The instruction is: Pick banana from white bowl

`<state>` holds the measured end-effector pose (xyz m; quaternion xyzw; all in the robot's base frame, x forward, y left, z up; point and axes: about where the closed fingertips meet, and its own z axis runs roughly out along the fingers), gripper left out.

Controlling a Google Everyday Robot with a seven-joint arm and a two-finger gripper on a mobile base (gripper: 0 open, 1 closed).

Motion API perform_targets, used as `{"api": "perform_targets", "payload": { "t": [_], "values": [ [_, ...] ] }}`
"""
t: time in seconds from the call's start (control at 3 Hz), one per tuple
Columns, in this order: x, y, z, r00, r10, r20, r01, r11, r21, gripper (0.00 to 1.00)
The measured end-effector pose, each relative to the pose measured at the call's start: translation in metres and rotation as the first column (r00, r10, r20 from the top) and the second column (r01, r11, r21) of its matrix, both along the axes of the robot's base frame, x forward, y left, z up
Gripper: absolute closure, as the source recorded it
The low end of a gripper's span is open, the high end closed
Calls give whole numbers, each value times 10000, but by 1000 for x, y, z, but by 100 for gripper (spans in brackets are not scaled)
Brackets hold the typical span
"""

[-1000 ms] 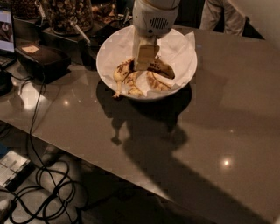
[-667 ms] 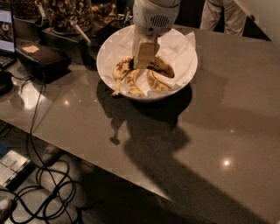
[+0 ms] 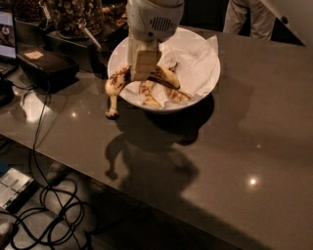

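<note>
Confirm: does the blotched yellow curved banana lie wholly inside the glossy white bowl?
No; the banana stem overhangs the bowl rim, gripper over it.

The bowl (image 3: 208,85) sits on the table (image 3: 254,146), a jar (image 3: 73,14) behind-left of it. The gripper (image 3: 145,73) is over the bowl's left side, fingers (image 3: 142,61) closed on the banana (image 3: 116,82), whose end hangs outside the left rim.

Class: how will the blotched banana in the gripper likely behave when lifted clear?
Likely soft: the banana is heavily browned, so the gripper, clamped mid-length over the bowl, may bruise it. Its stem end droops past the rim, so it may swing.
</note>
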<state>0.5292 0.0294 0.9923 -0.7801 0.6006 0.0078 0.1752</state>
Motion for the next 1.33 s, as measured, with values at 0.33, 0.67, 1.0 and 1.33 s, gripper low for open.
{"api": "perform_targets", "payload": {
  "t": [0.33,0.67,1.0,1.33],
  "values": [
    [-24,30,17,9943,1021,311,-1024,9947,97,100],
    [-24,32,19,9936,1067,365,-1073,9941,134,100],
    [-32,46,20,9897,1356,466,-1369,9903,257,100],
    [-46,68,24,9800,1923,515,-1937,9808,239,100]
  ]
}}
